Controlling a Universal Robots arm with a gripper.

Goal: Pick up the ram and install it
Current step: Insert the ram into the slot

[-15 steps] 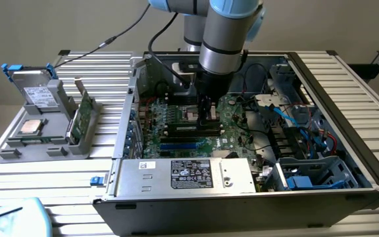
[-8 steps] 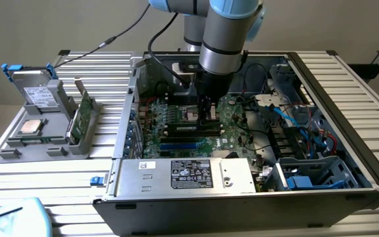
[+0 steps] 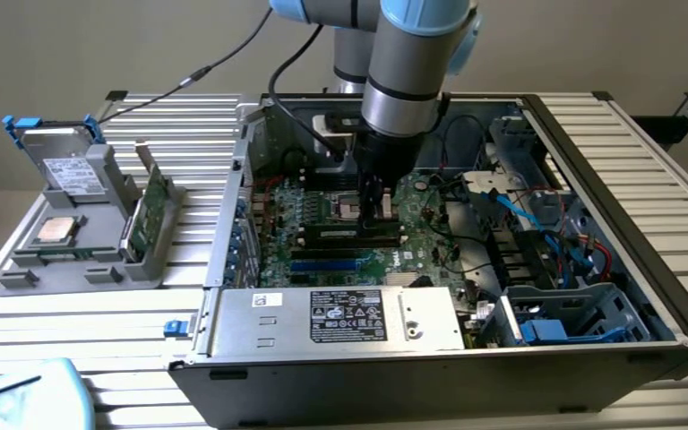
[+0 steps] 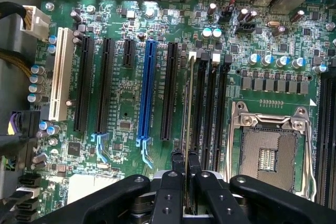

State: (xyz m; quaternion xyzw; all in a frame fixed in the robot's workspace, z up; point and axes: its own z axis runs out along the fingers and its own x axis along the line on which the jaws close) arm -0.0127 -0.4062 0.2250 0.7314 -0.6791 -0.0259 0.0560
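My gripper (image 3: pixel 378 213) reaches straight down into the open computer case (image 3: pixel 666 296), over the motherboard (image 3: pixel 320 215). In the wrist view its two black fingers (image 4: pixel 176 174) stand close together, shut on the ram (image 4: pixel 187 103). The ram shows edge-on as a thin stick running away from the fingertips, along the black memory slots (image 4: pixel 207 108) beside the empty processor socket (image 4: pixel 268 156). In the exterior view the ram (image 3: pixel 338 235) is a dark bar low at the board, just under the fingers. I cannot tell whether it is seated in a slot or hovering just above it.
Case walls surround the board, with the silver power supply (image 3: pixel 332 318) in front and cables and drive bays (image 3: pixel 559 305) on the exterior view's right. Outside the case, a grey fixture (image 3: pixel 75 260) carries a silver processor (image 3: pixel 57 230), a hard drive (image 3: pixel 69 166) and an upright green board (image 3: pixel 141 219).
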